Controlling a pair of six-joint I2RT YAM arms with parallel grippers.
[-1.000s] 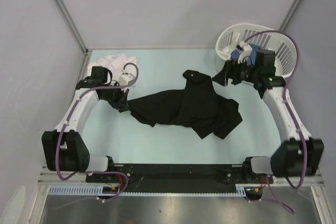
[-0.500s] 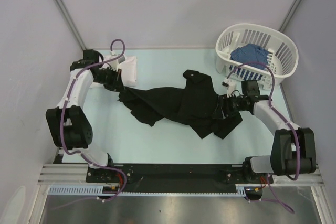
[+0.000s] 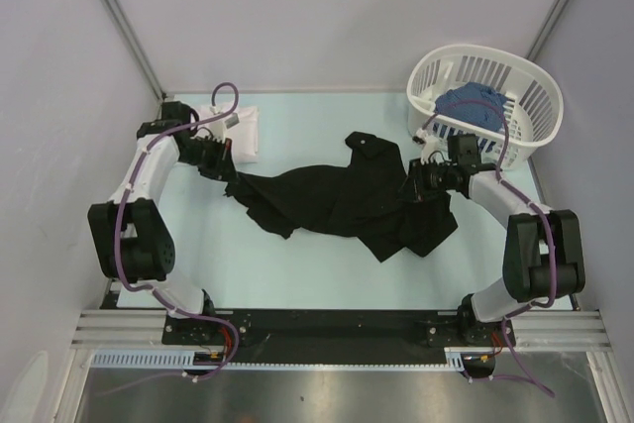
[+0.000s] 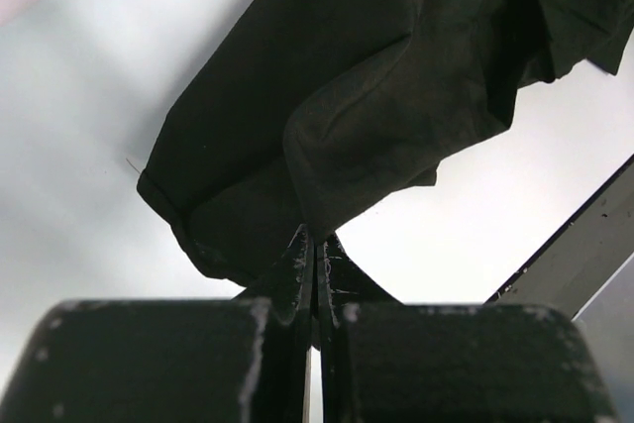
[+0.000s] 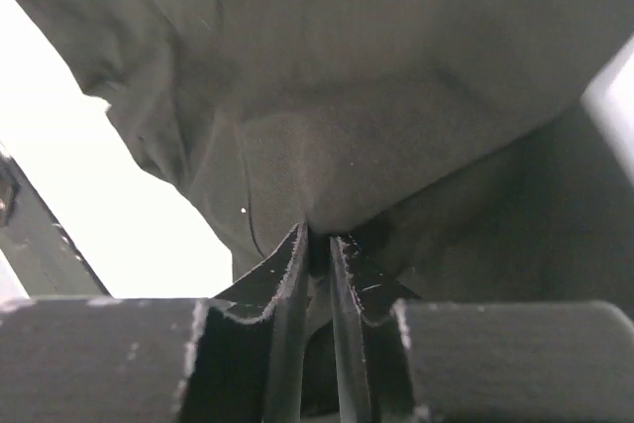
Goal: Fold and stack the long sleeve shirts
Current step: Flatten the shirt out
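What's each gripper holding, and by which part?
Black shirt, both: left gripper pinches a fold at one end, right gripper a fold at the opposite end.

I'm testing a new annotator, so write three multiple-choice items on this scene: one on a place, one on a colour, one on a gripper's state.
1. The white shirt lies at the table's: A near right corner; B far left corner; C centre.
2. The cloth in the basket is: A blue; B red; C yellow.
3. The left gripper is: A open over bare table; B shut on the black shirt; C shut on the basket's rim.

Answers:
B, it sits at the far edge on the left side.
A, blue shows inside the white slatted walls.
B, the left wrist view shows it closed with black cloth pinched.
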